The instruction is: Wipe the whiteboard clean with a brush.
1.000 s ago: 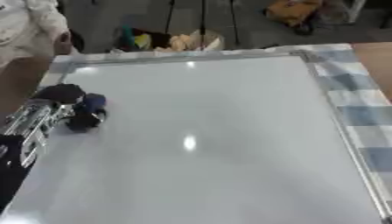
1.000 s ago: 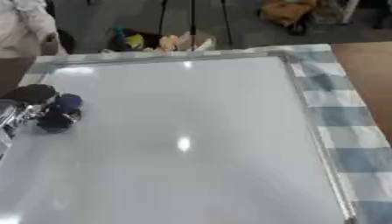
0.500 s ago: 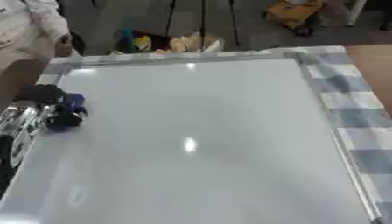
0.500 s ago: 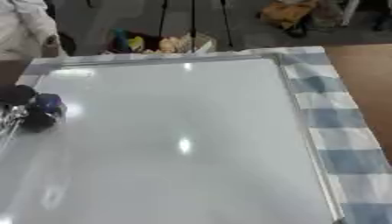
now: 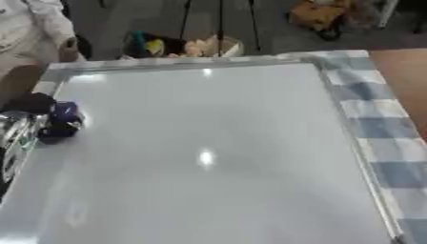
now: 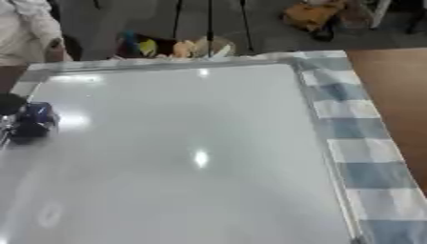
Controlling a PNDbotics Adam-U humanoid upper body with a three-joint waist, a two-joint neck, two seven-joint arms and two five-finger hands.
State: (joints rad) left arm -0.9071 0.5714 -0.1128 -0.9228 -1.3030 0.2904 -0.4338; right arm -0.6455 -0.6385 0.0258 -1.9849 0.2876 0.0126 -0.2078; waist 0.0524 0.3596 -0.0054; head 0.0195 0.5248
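A large whiteboard fills most of both views, its surface plain white with light glare. My left hand comes in at the board's left edge, black and silver, its fingers curled round a dark blue brush that rests on the board. The brush also shows at the far left of the right eye view. My right hand is in neither view.
A blue and white checked cloth lies under the board, showing along its right side and top. Brown table shows at the right. A person in white stands at the far left, with clutter on the floor behind.
The left hand and brush slid left and slightly up along the board's left edge, and the board and cloth slid left too.
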